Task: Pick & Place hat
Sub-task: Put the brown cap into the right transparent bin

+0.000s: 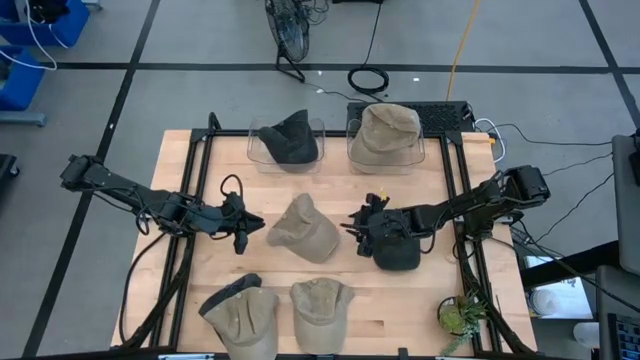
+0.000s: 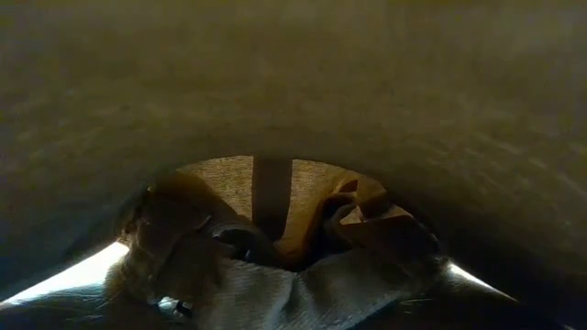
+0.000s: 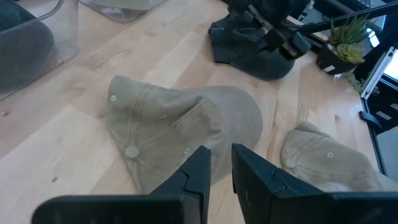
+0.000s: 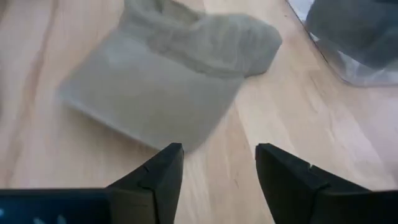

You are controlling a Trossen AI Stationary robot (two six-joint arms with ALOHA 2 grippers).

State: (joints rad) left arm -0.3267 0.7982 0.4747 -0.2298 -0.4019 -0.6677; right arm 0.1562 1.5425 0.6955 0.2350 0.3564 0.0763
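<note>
Wooden surface [image 1: 200,150] with several hats. Tan hat [image 1: 305,230] lies at the centre, between both arms, flat on the wood, touching neither end effector. Left end effector [image 1: 243,226] sits just left of the tan hat, well above the surface; in the left wrist view its fingers [image 3: 198,171] are nearly pressed together with only a narrow gap, holding nothing, tips just short of the hat's brim. Right end effector [image 1: 362,226] is just right of the tan hat, over the near edge of a dark hat [image 1: 396,250]; in the right wrist view its fingers [image 4: 163,169] are about half open, empty, pointing at the tan hat's brim [image 4: 140,102].

Two clear bins along the far edge: left bin [image 1: 254,148] holds a black hat [image 1: 290,140], right bin [image 1: 373,145] holds a tan hat. Two more tan hats at the near edge [image 1: 243,318] [image 1: 320,305]. Small potted plant [image 1: 460,315] at the near right corner. Low view is blocked by hat fabric close to the lens.
</note>
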